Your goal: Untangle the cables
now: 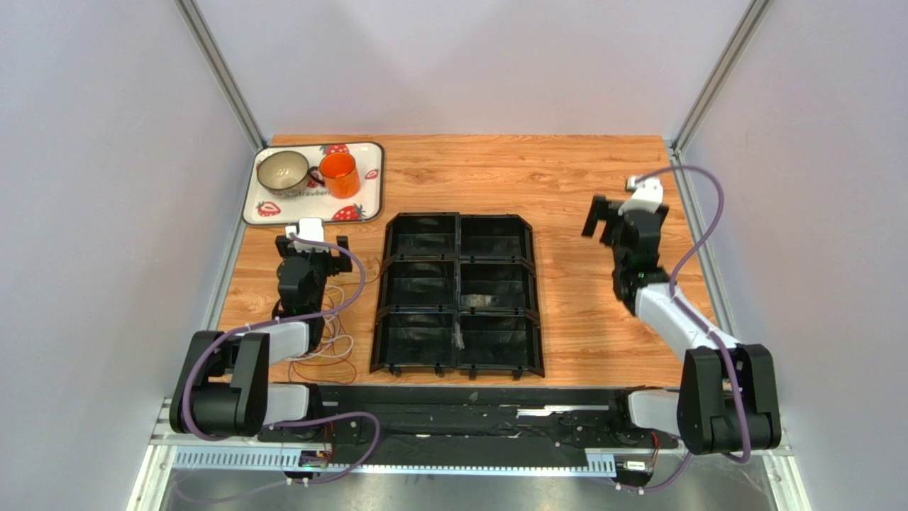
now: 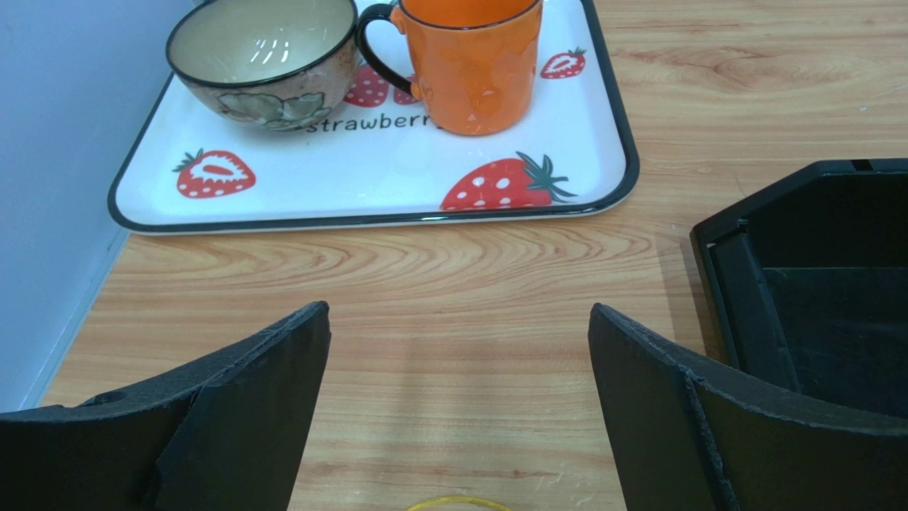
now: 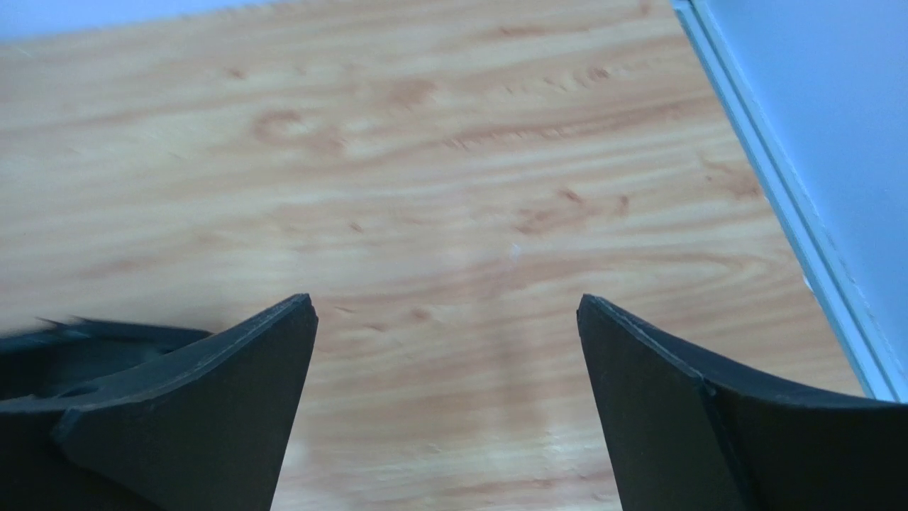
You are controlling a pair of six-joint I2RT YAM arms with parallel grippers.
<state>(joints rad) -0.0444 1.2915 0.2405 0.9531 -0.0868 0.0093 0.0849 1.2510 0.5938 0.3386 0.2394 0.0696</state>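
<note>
Both my grippers are spread wide and hold nothing. My left gripper (image 2: 458, 319) hangs over the light wooden tabletop (image 2: 448, 277), looking toward the white strawberry-printed tray (image 2: 352, 197) at the far left. My right gripper (image 3: 448, 307) hovers over bare wood at the far right.

The cables (image 1: 339, 343) lie on the near left of the table, under and just right of my left forearm. The black six-compartment plastic organiser (image 1: 458, 293) is just to their right. My left fingers point past the bundle. In my left wrist view only a sliver of yellow loop (image 2: 458, 501) shows at the bottom edge.

As I judge it, the step in hand is the first reach into the tangle. To do it well I should draw the left gripper back toward the near edge and tilt it down until the loops sit between my fingers. Then I should pinch one strand at the outer rim of the heap, not a handful. My right arm is well apart and must come round the near side of the organiser to hold a second strand. After that I should pull slowly, watching for snags.

From above the cables look like a loose nest of hair-fine overlapping loops. White ones lie nearer the organiser and a reddish one curves toward the near edge. I cannot tell which strand crosses over which.
</note>
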